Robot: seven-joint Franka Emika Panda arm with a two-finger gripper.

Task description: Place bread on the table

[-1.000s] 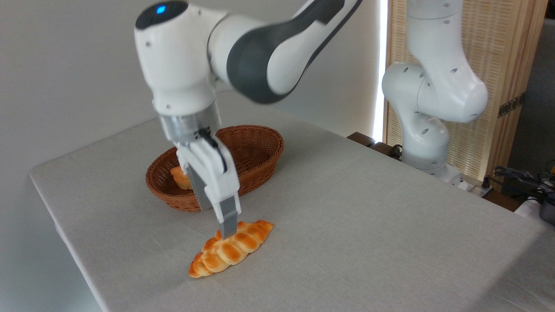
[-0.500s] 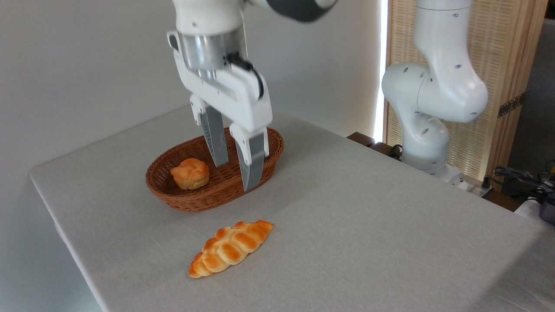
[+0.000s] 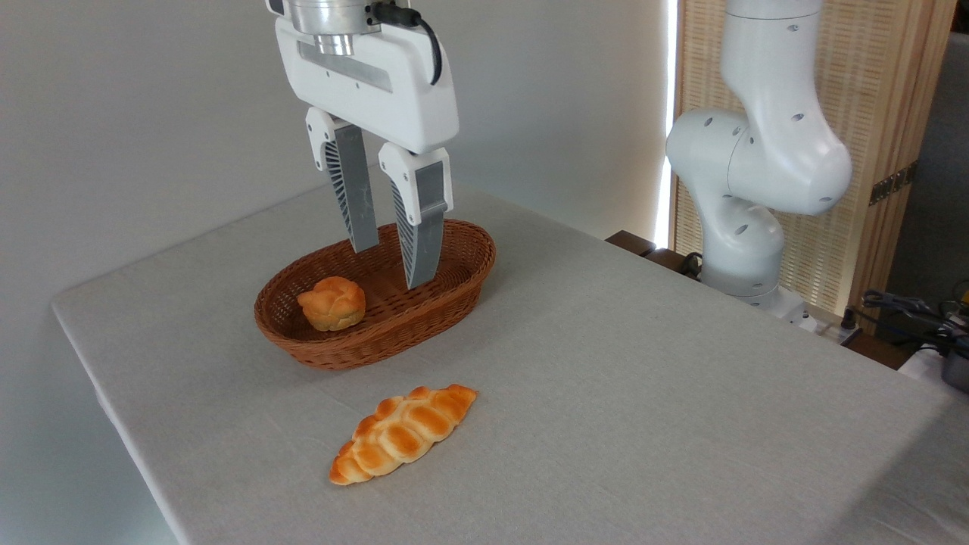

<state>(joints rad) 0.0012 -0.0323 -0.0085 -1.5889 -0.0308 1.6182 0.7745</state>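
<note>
The gripper [image 3: 391,266] is seen high above the table [image 3: 643,393], hung from the top edge of the picture, its two grey ribbed fingers [image 3: 352,197] pointed down and set apart with a plain gap between them. Nothing is held; the jaws are parted and empty. The fingertips are seen in front of the basket [image 3: 454,281], over its right half, though how far above it they hang can hardly be judged from this one view.

In the left half of the basket a small round bun [image 3: 331,303] is laid, well clear of the fingers. The basket itself is set on the grey cloth toward the far left of the table.

The bread [image 3: 403,433] is found on the cloth in front of the basket, nearer the camera, apart from the wicker and from the gripper. It is laid flat and slantwise, its narrow end turned toward the near left edge and its other end toward the basket.

At the right, the white arm [image 3: 757,166] is seen rising from its base past the table's far corner, before a slatted wooden screen [image 3: 870,113]. Some cables [image 3: 908,310] are gathered at the right border.
</note>
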